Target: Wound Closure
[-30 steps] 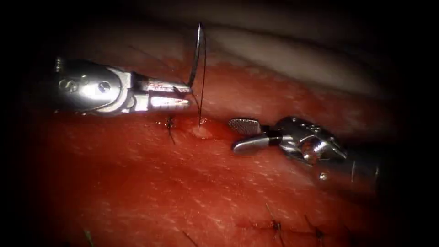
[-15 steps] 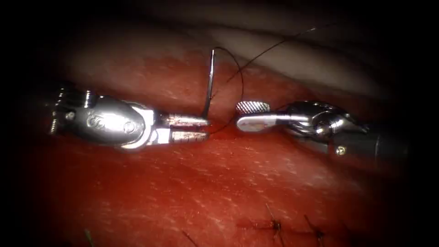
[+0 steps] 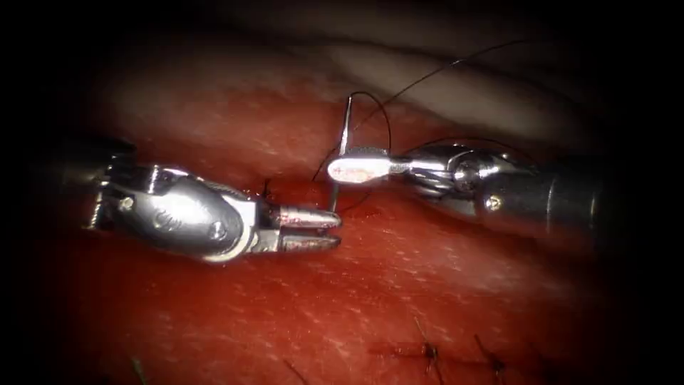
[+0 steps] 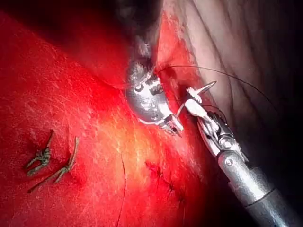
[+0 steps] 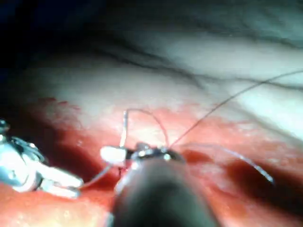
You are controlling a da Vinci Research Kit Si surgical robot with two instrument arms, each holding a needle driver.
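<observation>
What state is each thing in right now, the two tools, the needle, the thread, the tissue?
Left tool: jaws slightly parted, holding the needle's lower end.
Right tool: jaws shut on the needle's mid-curve.
Needle: upright, clear of the tissue.
Thread: loops from the needle's top and trails away to the upper right.
Tissue: wet with red fluid; finished stitches lower right.

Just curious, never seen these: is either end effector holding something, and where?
Right end effector grips the needle mid-curve; left end effector holds its lower end.
</observation>
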